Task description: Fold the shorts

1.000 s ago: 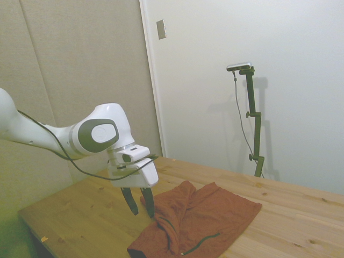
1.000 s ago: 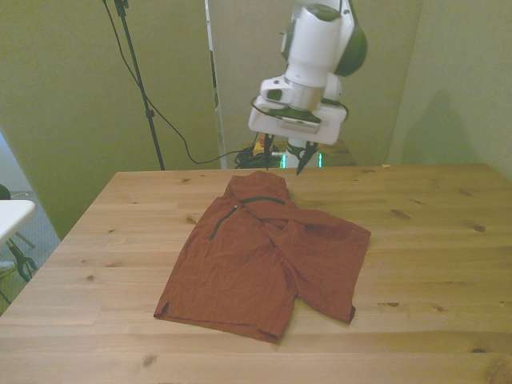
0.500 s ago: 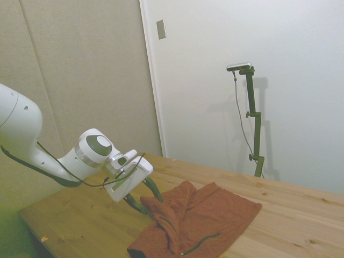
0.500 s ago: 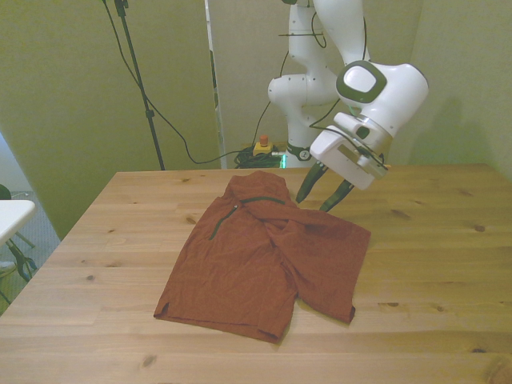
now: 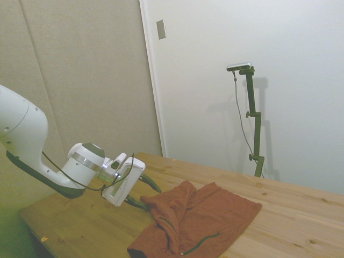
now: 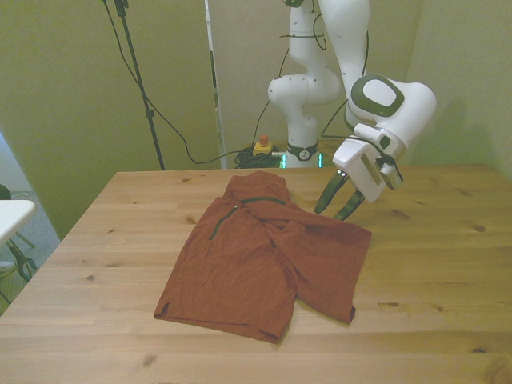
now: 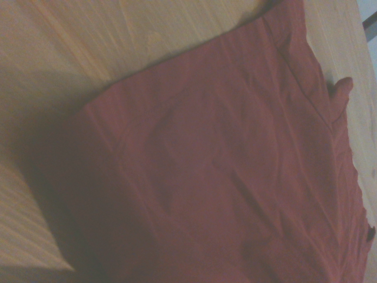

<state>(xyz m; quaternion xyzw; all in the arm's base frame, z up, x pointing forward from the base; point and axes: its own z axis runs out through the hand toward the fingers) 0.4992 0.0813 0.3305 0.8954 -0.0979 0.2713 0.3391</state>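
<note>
Pincer spread open, tilted, just beside shorts edge toward front view's right; bare tabletop beyond.

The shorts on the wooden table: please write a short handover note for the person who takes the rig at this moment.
Gripper: open, empty, tilted low beside the corner of the rust-red wrinkled fabric shorts on the front view's right; I cannot tell whether a fingertip touches the cloth.
Shorts: lying on the light wooden table, partly doubled over, one side overlapping the middle, with a bunched peak at the far edge. Two dark zippers face up.
Done: at most a rough first fold; the edges are not lined up.
Left: grasp the near corner, carry it across, then flatten the shorts into a neat fold.
</note>
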